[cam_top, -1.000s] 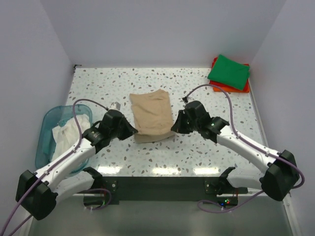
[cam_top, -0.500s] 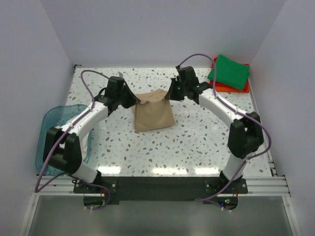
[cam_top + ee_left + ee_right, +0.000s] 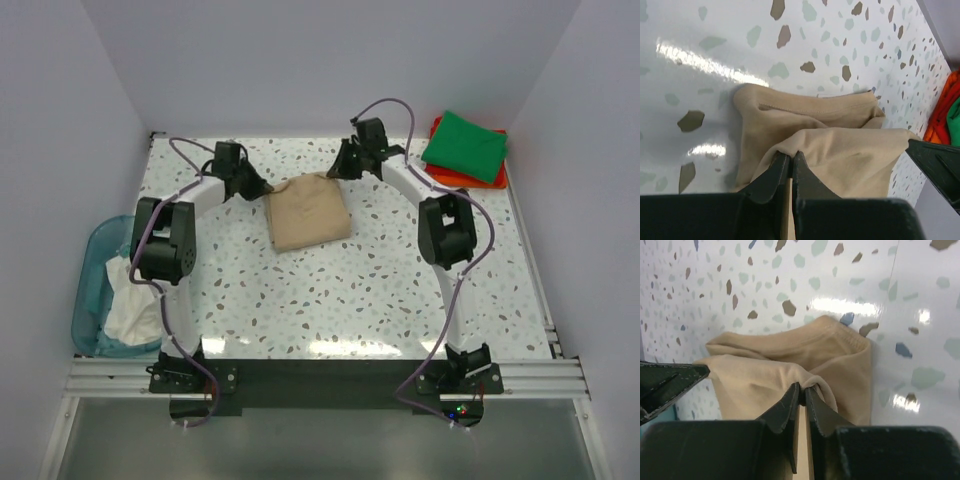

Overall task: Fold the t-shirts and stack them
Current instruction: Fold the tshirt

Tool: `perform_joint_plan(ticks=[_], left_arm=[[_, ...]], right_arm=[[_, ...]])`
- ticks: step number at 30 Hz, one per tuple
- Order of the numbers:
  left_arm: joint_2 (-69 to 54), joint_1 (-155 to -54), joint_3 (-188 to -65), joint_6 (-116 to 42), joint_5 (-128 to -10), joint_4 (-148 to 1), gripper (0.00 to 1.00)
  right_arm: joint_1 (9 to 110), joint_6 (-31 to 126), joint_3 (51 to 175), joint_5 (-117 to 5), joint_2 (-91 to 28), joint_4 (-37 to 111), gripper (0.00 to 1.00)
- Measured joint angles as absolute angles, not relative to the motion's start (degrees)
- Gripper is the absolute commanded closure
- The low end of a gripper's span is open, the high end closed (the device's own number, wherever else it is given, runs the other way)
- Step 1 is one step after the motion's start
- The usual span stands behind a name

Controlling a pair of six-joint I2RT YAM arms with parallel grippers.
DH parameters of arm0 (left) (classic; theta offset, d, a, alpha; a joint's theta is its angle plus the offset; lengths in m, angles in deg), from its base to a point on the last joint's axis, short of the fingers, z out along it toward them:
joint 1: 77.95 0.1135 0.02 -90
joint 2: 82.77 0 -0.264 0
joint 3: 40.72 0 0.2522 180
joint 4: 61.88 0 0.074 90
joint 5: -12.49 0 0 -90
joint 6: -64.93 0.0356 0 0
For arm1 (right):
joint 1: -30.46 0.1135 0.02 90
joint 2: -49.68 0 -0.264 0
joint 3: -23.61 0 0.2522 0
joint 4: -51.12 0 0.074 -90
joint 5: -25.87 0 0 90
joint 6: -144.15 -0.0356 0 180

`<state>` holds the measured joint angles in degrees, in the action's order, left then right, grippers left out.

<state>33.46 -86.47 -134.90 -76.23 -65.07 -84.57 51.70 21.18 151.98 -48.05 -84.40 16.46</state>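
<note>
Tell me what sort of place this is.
Probably a robot lab cell for laundry folding: plain pale walls box in a speckled table, two bolted arms hold a tan t-shirt, a teal basket alongside.

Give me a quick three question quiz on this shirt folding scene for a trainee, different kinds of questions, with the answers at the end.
1. True or false: the left gripper is shut on the soft tan cotton t-shirt.
2. The folded green t-shirt lies on top of: A) the orange-red t-shirt; B) a blue towel; C) a cardboard box.
3. In a few words: where is the crumpled white t-shirt?

Key
1. True: its fingers pinch a fold of the tan fabric.
2. A.
3. In the translucent teal plastic basket, at the table's left edge.
</note>
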Motion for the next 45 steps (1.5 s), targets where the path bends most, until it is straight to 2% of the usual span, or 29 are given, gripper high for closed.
perform_joint_plan(ticks=[1, 2, 4, 5, 8, 10, 13, 15, 16, 18, 19, 22, 25, 30, 39, 43, 45], left_arm=[[34.92, -85.97, -135.88, -76.25, -64.50, -83.89, 0.96], [36.03, -85.66, -136.60, -76.25, -63.95, -83.28, 0.76], [38.11, -84.94, -137.59, -76.16, -62.73, -81.11, 0.58], [38.61, -84.65, -137.63, -76.19, -62.38, -80.06, 0.48], [38.94, -83.58, -137.63, -76.19, -60.93, -77.70, 0.42], [38.61, -82.86, -137.57, -76.19, -60.28, -75.54, 0.41], [35.77, -82.03, -135.45, -75.84, -60.37, -74.05, 0.44], [32.49, -81.88, -133.22, -75.51, -60.76, -73.59, 0.51], [30.61, -82.12, -132.21, -75.33, -61.00, -73.57, 0.59], [27.58, -82.69, -130.70, -75.12, -61.63, -73.42, 0.68], [26.02, -83.98, -130.05, -74.90, -61.96, -73.20, 0.76], [24.14, -87.32, -129.06, -74.79, -62.33, -72.22, 0.84], [24.89, -90.93, -128.82, -74.74, -62.31, -71.82, 0.90], [30.85, -93.37, -130.11, -74.68, -61.55, -70.62, 0.93], [41.26, -90.64, -135.95, -72.56, -63.82, -71.50, 0.92], [42.53, -87.39, -136.04, -72.45, -64.26, -71.58, 0.92], [42.59, -85.99, -136.01, -72.49, -64.02, -71.54, 0.92]], right_arm=[[51.50, 21.09, 154.10, -47.83, -86.41, 16.65, 0.82], [51.37, 21.05, 155.76, -47.68, -88.16, 16.94, 0.69], [51.13, 21.07, 158.30, -47.44, -90.74, 17.13, 0.56], [51.02, 21.14, 158.74, -47.29, -91.42, 17.24, 0.46], [50.51, 21.36, 158.80, -46.85, -91.57, 17.22, 0.40], [49.88, 21.49, 158.67, -46.76, -91.09, 17.35, 0.40], [48.42, 21.62, 152.83, -47.09, -86.90, 18.68, 0.41], [47.37, 21.60, 145.47, -47.26, -81.39, 19.27, 0.44], [46.93, 21.42, 141.56, -47.29, -78.26, 19.89, 0.54], [46.17, 20.72, 134.96, -46.81, -72.54, 21.05, 0.63], [45.99, 20.07, 131.42, -46.43, -69.50, 22.58, 0.70], [46.45, 17.77, 120.25, -44.10, -61.08, 29.22, 0.73], [47.96, 16.13, 114.72, -41.76, -58.35, 33.22, 0.78], [50.84, 13.90, 112.64, -37.69, -61.45, 37.59, 0.79], [51.04, 12.92, 112.55, -35.48, -69.67, 39.80, 0.80], [49.36, 11.43, 112.40, -32.77, -72.73, 41.83, 0.79], [48.81, 11.08, 112.40, -31.81, -72.91, 42.53, 0.75]])
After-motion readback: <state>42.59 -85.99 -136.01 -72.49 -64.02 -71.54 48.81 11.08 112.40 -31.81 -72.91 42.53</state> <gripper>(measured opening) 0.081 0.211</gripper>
